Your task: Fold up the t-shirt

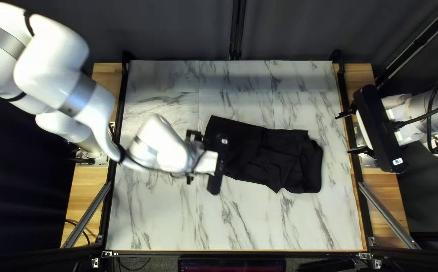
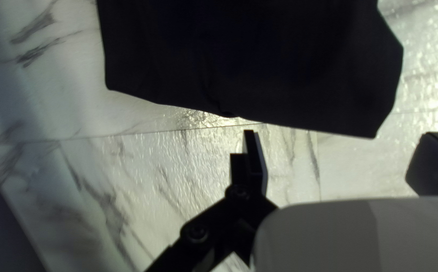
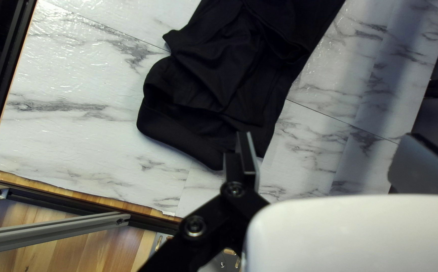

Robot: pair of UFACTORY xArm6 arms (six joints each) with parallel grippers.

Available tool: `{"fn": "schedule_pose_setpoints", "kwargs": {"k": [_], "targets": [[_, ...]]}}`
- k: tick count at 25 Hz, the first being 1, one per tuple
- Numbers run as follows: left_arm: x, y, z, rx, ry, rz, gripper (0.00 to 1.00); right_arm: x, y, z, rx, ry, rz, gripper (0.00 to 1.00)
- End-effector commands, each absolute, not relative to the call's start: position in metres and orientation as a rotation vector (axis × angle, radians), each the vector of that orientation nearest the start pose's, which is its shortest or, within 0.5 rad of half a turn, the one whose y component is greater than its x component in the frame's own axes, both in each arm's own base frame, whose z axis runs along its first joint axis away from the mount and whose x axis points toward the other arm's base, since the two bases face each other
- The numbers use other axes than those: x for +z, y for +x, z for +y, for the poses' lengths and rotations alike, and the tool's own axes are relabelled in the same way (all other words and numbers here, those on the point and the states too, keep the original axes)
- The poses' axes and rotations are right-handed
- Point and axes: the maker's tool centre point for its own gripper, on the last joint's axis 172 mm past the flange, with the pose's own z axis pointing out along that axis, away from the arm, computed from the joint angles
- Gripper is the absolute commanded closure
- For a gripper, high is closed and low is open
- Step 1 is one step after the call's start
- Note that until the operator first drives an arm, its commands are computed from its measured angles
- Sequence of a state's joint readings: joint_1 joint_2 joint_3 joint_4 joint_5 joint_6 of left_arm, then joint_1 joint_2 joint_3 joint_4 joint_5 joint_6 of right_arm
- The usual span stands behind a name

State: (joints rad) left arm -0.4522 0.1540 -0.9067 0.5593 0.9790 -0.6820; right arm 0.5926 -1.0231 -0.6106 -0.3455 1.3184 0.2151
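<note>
T-shirt (image 1: 259,151) down on the marbled surface (image 1: 153,216), and there it lay, a black bundle running from the centre of the top left view out toward the right, long and fairly narrow! At its left end the cloth sat smooth and broad; toward the right it bunched up, creased, with a thick rounded rim and a little corner poking out along the lower edge.

How far along? Partway, by the look of it: the shirt seemed gathered in to a strip, its sleeves probably tucked, though black on black hid which layer was which. What was left looked like the big one, end over end, then some squaring and smoothing of that rumpled right half.

And the grippers! Left gripper (image 2: 342,134), near the shirt's smooth end, had its jaws spread wide, the hem ahead of them and nothing clasped. Right gripper (image 1: 343,134), over by the right edge of the surface, was apart from the cloth, its jaws parted too, empty. If the left one went for that end, it needed every layer; a shallow pinch could have slid the top one loose.
</note>
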Motion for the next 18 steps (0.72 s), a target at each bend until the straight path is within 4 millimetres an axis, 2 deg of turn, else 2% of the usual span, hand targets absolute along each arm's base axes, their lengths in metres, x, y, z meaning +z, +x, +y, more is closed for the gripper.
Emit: {"fn": "schedule_pose_setpoints", "kwargs": {"k": [1,12,15,18], "targets": [[0.063,0.428,-0.101,-0.020,-2.614,0.173,0.00,0.342,0.275,0.087,-0.702,-3.192,-0.665,0.00],[0.054,0.424,-0.081,0.083,-2.536,0.128,0.00,0.342,0.275,0.087,-0.702,-3.192,-0.665,0.00],[0.057,0.418,-0.074,0.084,-2.522,0.118,0.00,0.342,0.275,0.087,-0.702,-3.192,-0.665,0.00],[0.059,0.402,-0.063,0.082,-2.511,0.094,0.00,0.342,0.275,0.087,-0.702,-3.192,-0.665,0.00]]}}
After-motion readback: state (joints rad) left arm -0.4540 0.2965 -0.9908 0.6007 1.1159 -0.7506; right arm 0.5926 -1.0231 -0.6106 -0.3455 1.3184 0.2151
